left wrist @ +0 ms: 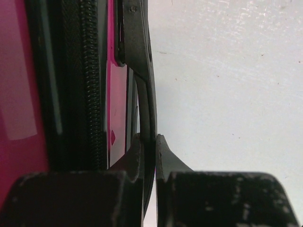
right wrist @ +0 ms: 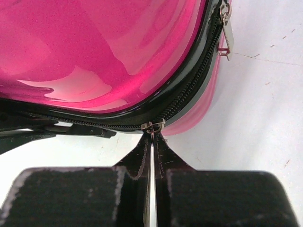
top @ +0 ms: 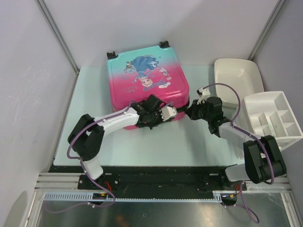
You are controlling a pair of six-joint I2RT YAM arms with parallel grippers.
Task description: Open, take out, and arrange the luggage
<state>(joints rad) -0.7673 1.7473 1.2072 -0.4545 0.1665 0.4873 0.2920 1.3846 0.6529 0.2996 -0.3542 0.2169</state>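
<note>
The luggage lies flat at the back middle of the table, teal fading to pink, with a cartoon print on top. Along its near side, my left gripper is shut on its thin black handle, which runs up between the fingertips of the left gripper. The black zipper runs beside the handle. At the near right corner, my right gripper is shut on a metal zipper pull, right against the shell beside the right gripper. A second zipper pull hangs free further round the corner.
A white plastic tub stands at the back right, and a white compartment organiser sits in front of it at the right edge. Grey walls close in the table on the left, back and right.
</note>
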